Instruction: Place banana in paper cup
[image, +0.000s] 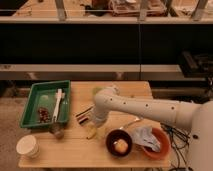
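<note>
**Banana (58, 104) lay on table while gripper (92, 131) hung low at mid-table**

The yellow banana lay on the wood at mid-table; a pale, stick-like utensil lay lengthwise in the right half of the green tray (35, 97) at the left of the wooden table (75, 150), beside a cluster of dark reddish bits (42, 114); the cream-white paper cup (27, 146) stood upright at the table's near-left corner, in front of the tray and apart from it; the robot's white arm (145, 109) reached in from the right and bent down at mid-table, its gripper low over the wood, just left of the dark bowl (108, 142) holding a yellowish lump (121, 145), near the banana and well apart from the cup; whether the gripper was wide, narrow or holding anything could not be told; an orange bowl (165, 146) with a crumpled blue-grey cloth (145, 137) sat just to the right of the dark bowl.
</note>
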